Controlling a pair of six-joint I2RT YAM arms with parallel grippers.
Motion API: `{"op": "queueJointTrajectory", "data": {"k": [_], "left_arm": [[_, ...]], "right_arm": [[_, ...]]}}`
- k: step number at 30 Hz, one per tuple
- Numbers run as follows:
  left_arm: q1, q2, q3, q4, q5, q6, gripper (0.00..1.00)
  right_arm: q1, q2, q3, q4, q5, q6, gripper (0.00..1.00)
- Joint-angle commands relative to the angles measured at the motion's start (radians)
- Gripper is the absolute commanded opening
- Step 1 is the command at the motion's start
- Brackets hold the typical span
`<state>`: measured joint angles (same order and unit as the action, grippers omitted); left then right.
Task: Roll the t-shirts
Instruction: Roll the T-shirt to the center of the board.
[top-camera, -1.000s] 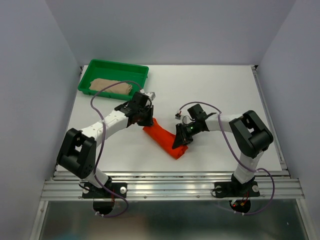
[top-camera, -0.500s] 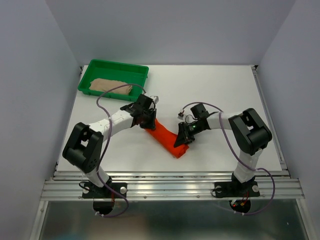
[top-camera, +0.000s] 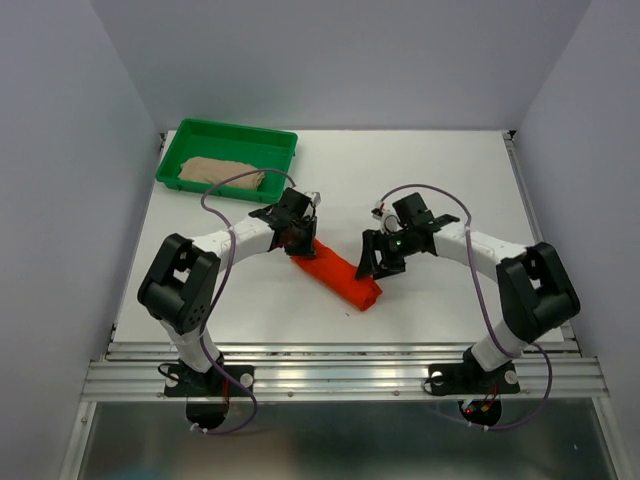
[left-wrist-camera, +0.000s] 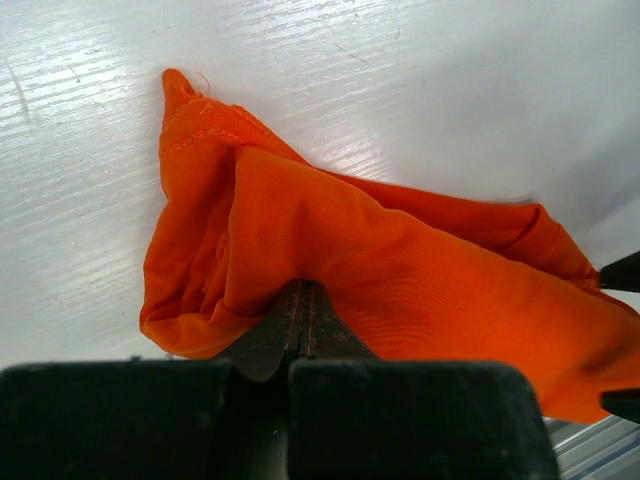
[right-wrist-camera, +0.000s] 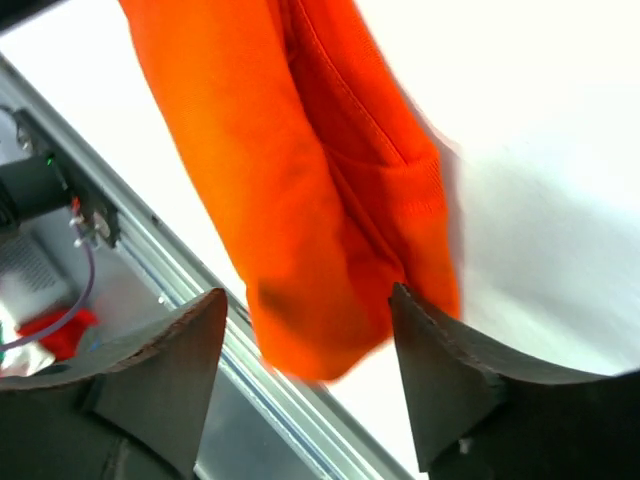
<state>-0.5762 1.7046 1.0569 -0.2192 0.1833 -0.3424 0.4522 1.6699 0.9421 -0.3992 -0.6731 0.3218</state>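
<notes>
The orange-red t-shirt (top-camera: 340, 277) lies as a rolled, slanted bundle near the middle of the table. My left gripper (top-camera: 298, 243) is at its far left end, shut on a fold of the orange cloth (left-wrist-camera: 400, 260), which drapes over the fingertips (left-wrist-camera: 303, 292). My right gripper (top-camera: 376, 264) hovers open just right of the bundle's near end. In the right wrist view that end of the shirt (right-wrist-camera: 300, 180) shows below and between the spread fingers (right-wrist-camera: 200, 330), untouched. The beige t-shirt (top-camera: 220, 172) lies bundled in the green tray.
The green tray (top-camera: 236, 129) stands at the table's far left corner. A metal rail (top-camera: 340, 375) runs along the near table edge, close under the shirt's near end (right-wrist-camera: 150, 260). Grey walls enclose the table on three sides.
My right gripper has opened, let go of the orange shirt's near end and drawn back to the right. The left gripper stays shut on the far end and has shifted slightly right.
</notes>
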Motion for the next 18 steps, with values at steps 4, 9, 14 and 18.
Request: {"op": "queueJointTrajectory", "data": {"k": [4,9,14,18], "left_arm": [[-0.005,-0.010,0.037,0.003,-0.010,-0.003,0.00],[-0.005,-0.014,0.051,-0.014,-0.024,0.003,0.00],[-0.005,-0.011,0.067,-0.025,-0.021,0.005,0.00],[-0.005,-0.005,0.078,-0.037,-0.027,0.014,0.00]], "right_arm": [[-0.001,-0.223,0.076,-0.187,0.251,0.008,0.73],[0.139,-0.274,0.126,-0.191,0.405,0.106,0.06],[0.212,-0.214,0.113,-0.133,0.464,0.163,0.01],[0.221,-0.179,0.064,-0.083,0.549,0.206,0.01]]}}
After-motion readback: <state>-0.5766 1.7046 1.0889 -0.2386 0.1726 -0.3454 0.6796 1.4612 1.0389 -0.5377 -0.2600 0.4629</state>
